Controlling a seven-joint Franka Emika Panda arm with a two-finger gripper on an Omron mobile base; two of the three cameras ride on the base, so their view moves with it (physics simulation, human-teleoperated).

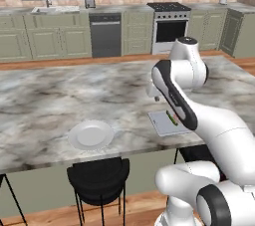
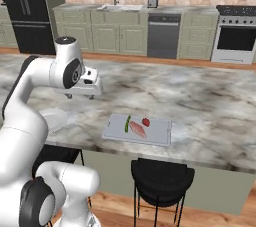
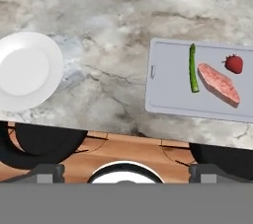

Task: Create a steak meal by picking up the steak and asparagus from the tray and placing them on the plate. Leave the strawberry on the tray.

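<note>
The grey tray [image 3: 168,94] lies on the marble island, right of the hand view. On it sit the green asparagus [image 3: 193,75], the pinkish steak [image 3: 219,84] beside it, and the small red strawberry [image 3: 234,63] at the far corner. The round white plate [image 3: 24,70] rests bare to the left, apart from the tray. My gripper [image 3: 126,173] hovers open and holds nothing, high over the counter's near edge, between plate and tray. From the right base view, the gripper [image 2: 80,96] hangs right of the plate [image 2: 52,118], left of the tray [image 2: 160,133], steak [image 2: 137,129] and asparagus [image 2: 127,123].
Black bar stools [image 2: 161,173] stand under the island's near edge [image 1: 99,156]. The marble top [image 1: 60,95] stretches wide behind plate and tray. A stove [image 1: 169,26], dishwasher [image 1: 105,33] and cabinets line the far wall.
</note>
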